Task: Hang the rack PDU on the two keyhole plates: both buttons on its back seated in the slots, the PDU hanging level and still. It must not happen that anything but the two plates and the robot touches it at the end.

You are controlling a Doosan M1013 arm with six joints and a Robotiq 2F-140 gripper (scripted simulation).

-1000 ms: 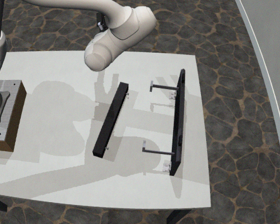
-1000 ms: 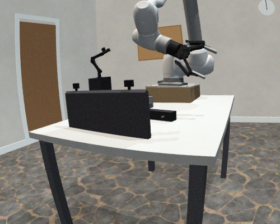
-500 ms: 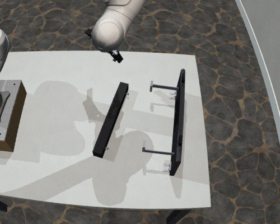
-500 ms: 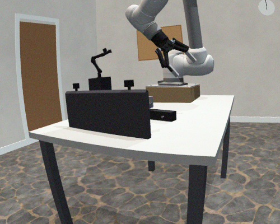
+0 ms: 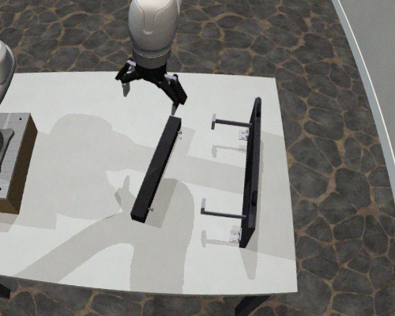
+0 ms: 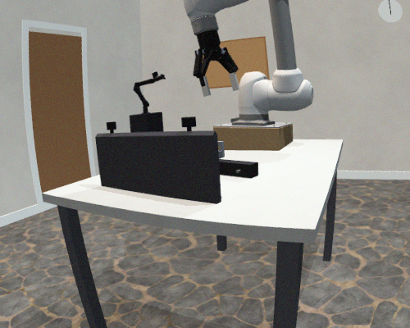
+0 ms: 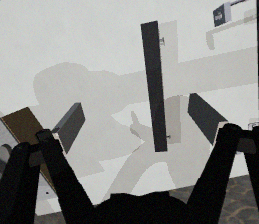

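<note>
The rack PDU (image 5: 156, 169) is a long black bar lying flat on the white table, with two small buttons on its right side. It also shows in the wrist view (image 7: 155, 85) and partly in the exterior view (image 6: 238, 168). Two keyhole plates (image 5: 213, 121) (image 5: 203, 206) stand on grey arms that reach out from an upright black panel (image 5: 251, 171). My gripper (image 5: 150, 93) is open and empty. It hangs high above the table, over the far end of the PDU, and it shows in the exterior view (image 6: 218, 87) too.
The arm's wooden base block (image 5: 10, 163) sits at the table's left edge. The black panel (image 6: 158, 165) hides most of the PDU and the plates in the exterior view. A small black stand (image 6: 147, 120) is behind it.
</note>
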